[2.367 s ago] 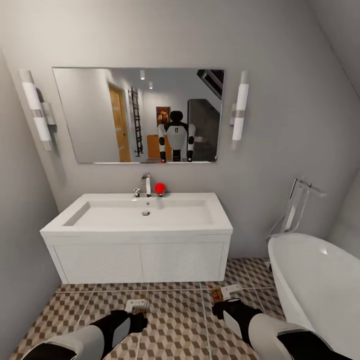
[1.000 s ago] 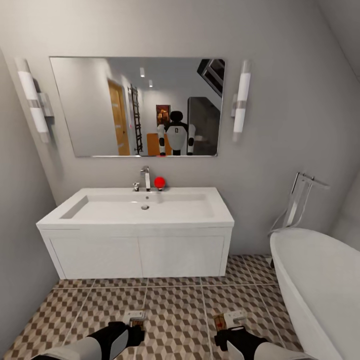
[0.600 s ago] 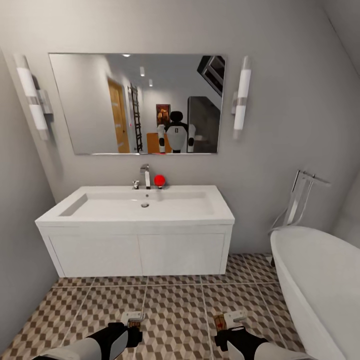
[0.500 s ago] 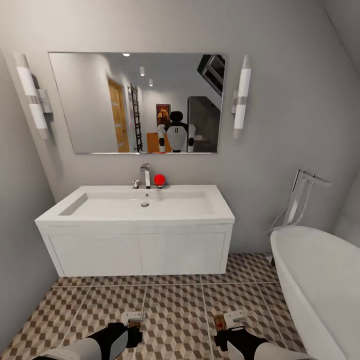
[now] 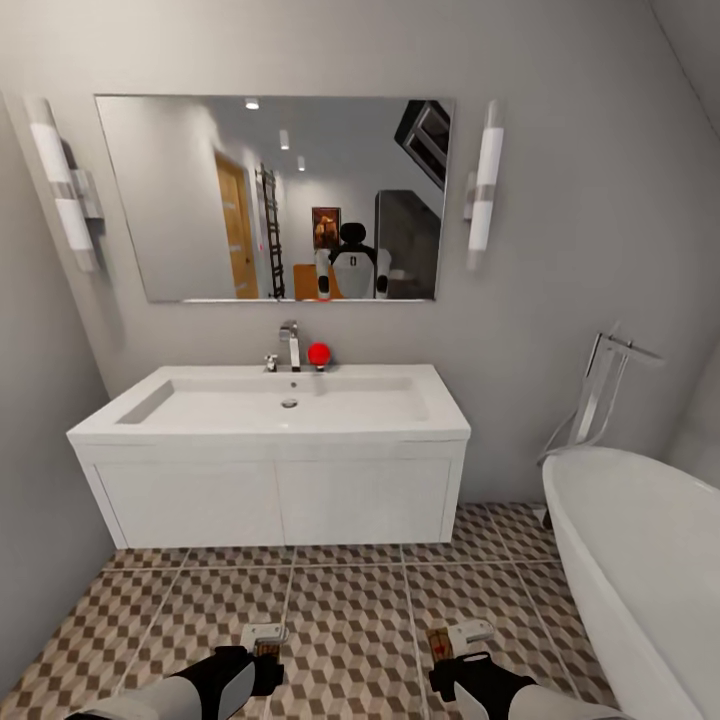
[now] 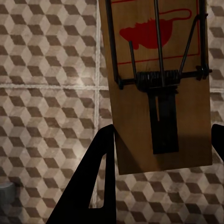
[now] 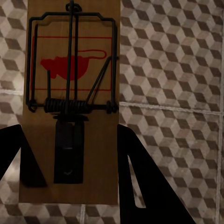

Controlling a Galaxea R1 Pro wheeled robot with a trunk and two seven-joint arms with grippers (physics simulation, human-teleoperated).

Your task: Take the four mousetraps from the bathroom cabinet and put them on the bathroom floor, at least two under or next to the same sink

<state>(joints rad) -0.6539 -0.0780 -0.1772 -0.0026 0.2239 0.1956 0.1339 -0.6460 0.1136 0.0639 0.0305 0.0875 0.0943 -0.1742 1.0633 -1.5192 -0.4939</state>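
Each gripper holds one mousetrap above the bathroom floor [image 5: 350, 600], in front of the sink [image 5: 270, 432]. My left gripper [image 5: 265, 642] is shut on a tan mousetrap [image 5: 268, 650]. In the left wrist view that mousetrap [image 6: 158, 84] sits between the black fingers [image 6: 100, 186], wire spring and red mark facing the camera. My right gripper [image 5: 452, 640] is shut on a second mousetrap [image 5: 437, 643]. The right wrist view shows this mousetrap [image 7: 72, 102] clamped between the fingers [image 7: 130, 163] over the cube tiles. The cabinet is out of view.
The white two-door vanity [image 5: 280, 500] stands against the back wall under a mirror [image 5: 275, 195]. A red ball [image 5: 319, 353] rests by the tap. A white bathtub [image 5: 640, 560] lines the right side. A grey wall [image 5: 40, 480] closes the left.
The camera has come nearer the sink and lower down, and the arms sit lower in the picture. Both grippers still hold their mousetraps.
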